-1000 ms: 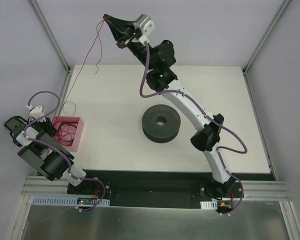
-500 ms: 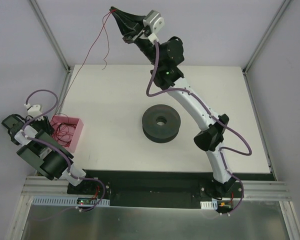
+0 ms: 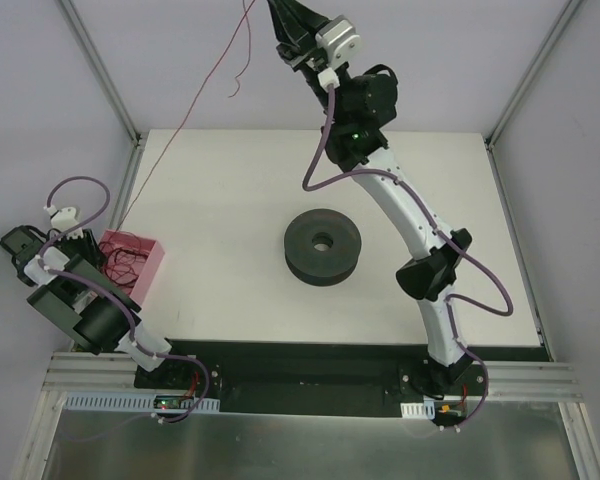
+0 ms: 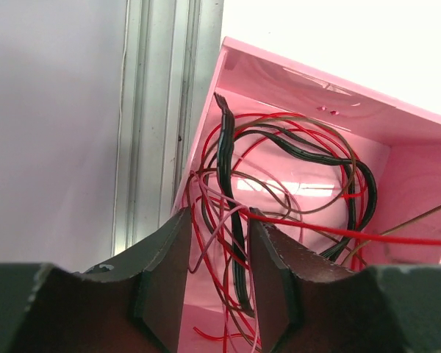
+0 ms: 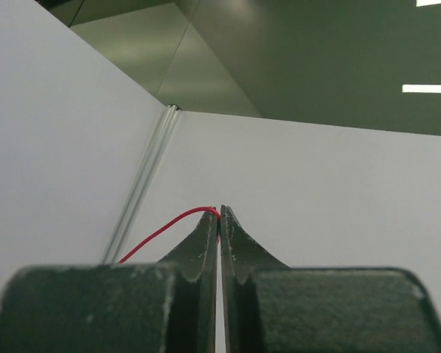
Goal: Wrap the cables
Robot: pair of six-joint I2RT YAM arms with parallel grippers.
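Note:
My right gripper (image 3: 280, 12) is raised high above the table's far edge, its tips at the top edge of the view. It is shut on a thin red cable (image 3: 195, 100). In the right wrist view the cable (image 5: 162, 232) leaves the closed fingertips (image 5: 219, 213) to the left. The cable runs down in a taut line to the pink box (image 3: 152, 262) at the left, and a short loose end (image 3: 236, 88) dangles. My left gripper (image 4: 219, 220) is open at the box's edge. Several red and dark wires (image 4: 294, 147) tangled in the box (image 4: 411, 169) pass between its fingers.
A black spool (image 3: 322, 245) with a centre hole lies in the middle of the white table (image 3: 230, 180). Aluminium frame posts (image 3: 100, 70) stand at the back corners, and one post (image 4: 143, 110) is close beside the pink box.
My right gripper has risen and moved right with the red cable, pulling it tauter out of the box. The pink box has turned slightly, and the left arm has shifted a little.

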